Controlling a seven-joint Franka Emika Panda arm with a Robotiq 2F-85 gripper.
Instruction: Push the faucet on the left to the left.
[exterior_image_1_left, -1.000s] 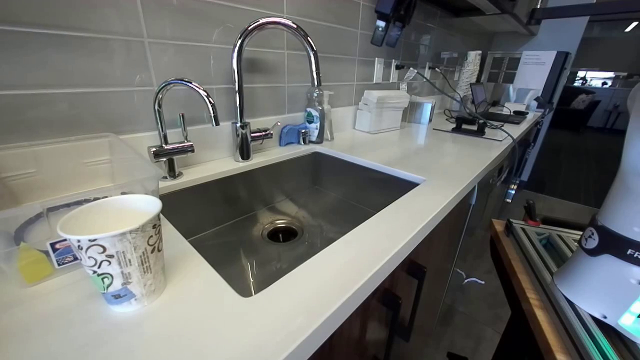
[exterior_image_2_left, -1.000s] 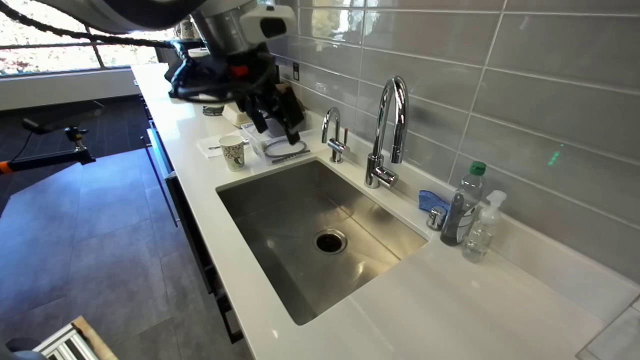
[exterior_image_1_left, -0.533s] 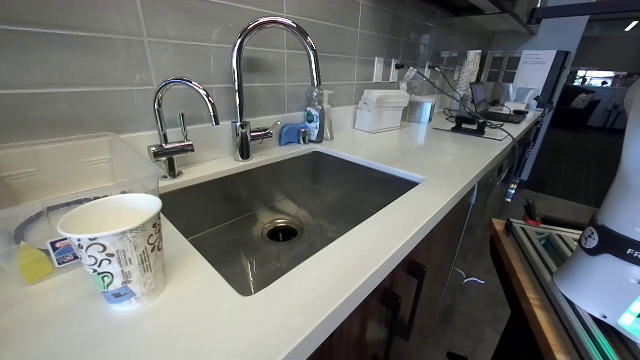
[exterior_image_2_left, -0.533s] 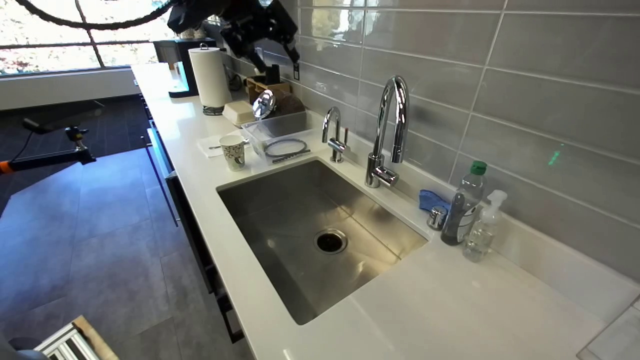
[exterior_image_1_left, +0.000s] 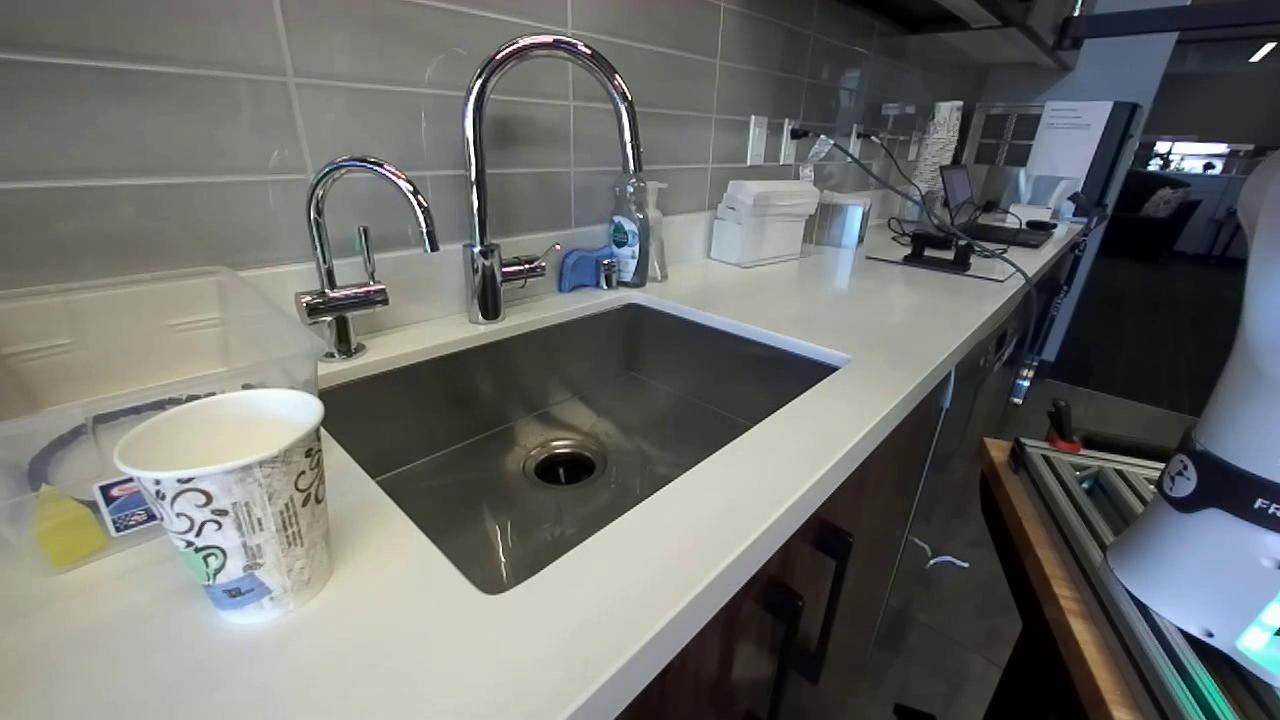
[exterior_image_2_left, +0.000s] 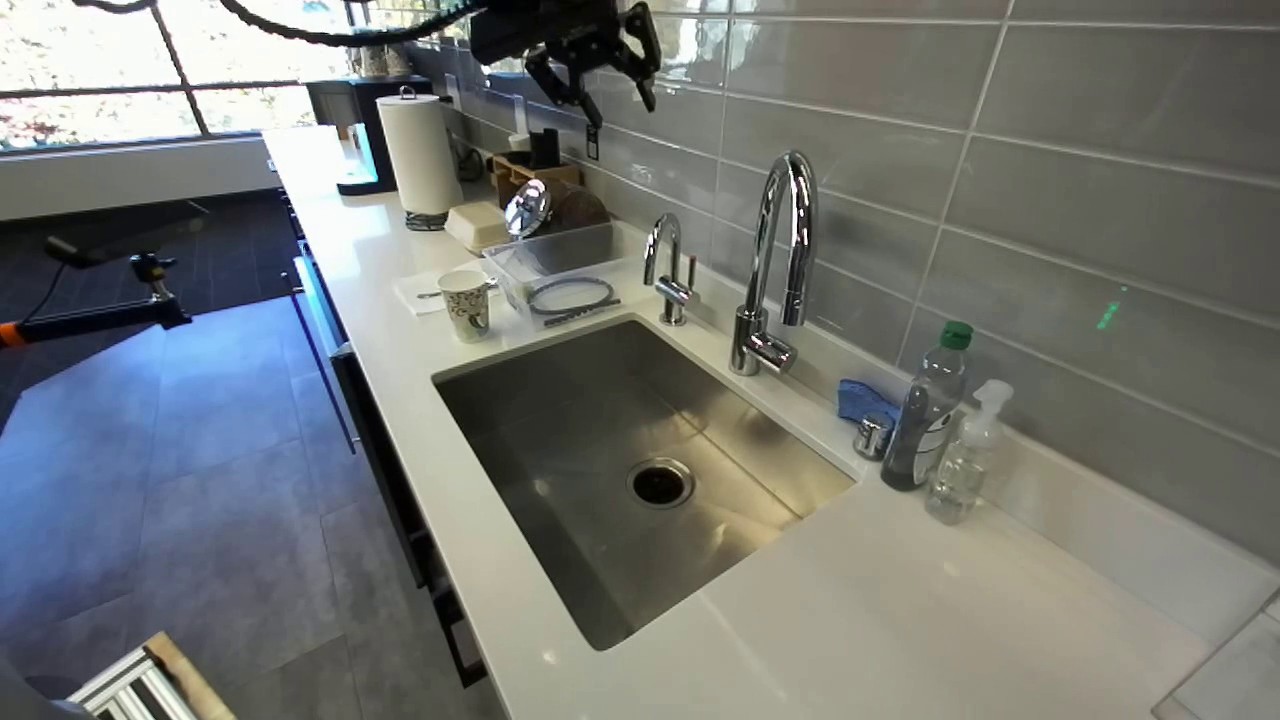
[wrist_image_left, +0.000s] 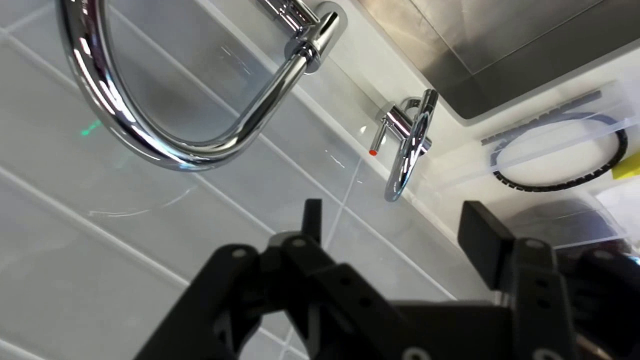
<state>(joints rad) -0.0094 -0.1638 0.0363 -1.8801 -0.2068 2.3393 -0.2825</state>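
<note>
Clearly, the gripper (exterior_image_2_left: 622, 108) is what has changed. In an exterior view it hangs at twelve o'clock, high above the counter (exterior_image_2_left: 860, 620), its jaws spread apart and pointing to six; a second ago it showed lower, overlapping the clear bin (exterior_image_2_left: 570, 245), and half a second ago it sat slightly toward eight. The small faucet (exterior_image_2_left: 674, 290) stands well apart from it, between its five and six o'clock, its pose unchanged. The paper towel roll (exterior_image_2_left: 418, 155), mostly covered a second ago, shows at the gripper's half past eight.

In an exterior view the small faucet stands behind the sink (exterior_image_1_left: 440, 400), toward that basin's ten o'clock, spout bent to three as before. The tall faucet (exterior_image_1_left: 476, 200) is at its two, the clear bin at its eight, the paper cup (exterior_image_1_left: 240, 520) upright at its seven. The gripper, visible near one o'clock a second ago, has left this view.

In the wrist view the gripper enters from six o'clock, its black pads (wrist_image_left: 482, 242) wide apart with nothing in their hold and wall tile (wrist_image_left: 390, 255) showing between. The small faucet lies at twelve beyond that gap, touching neither pad, its red-tipped lever (wrist_image_left: 377, 140) aimed at seven; the tall faucet loops at ten.
</note>
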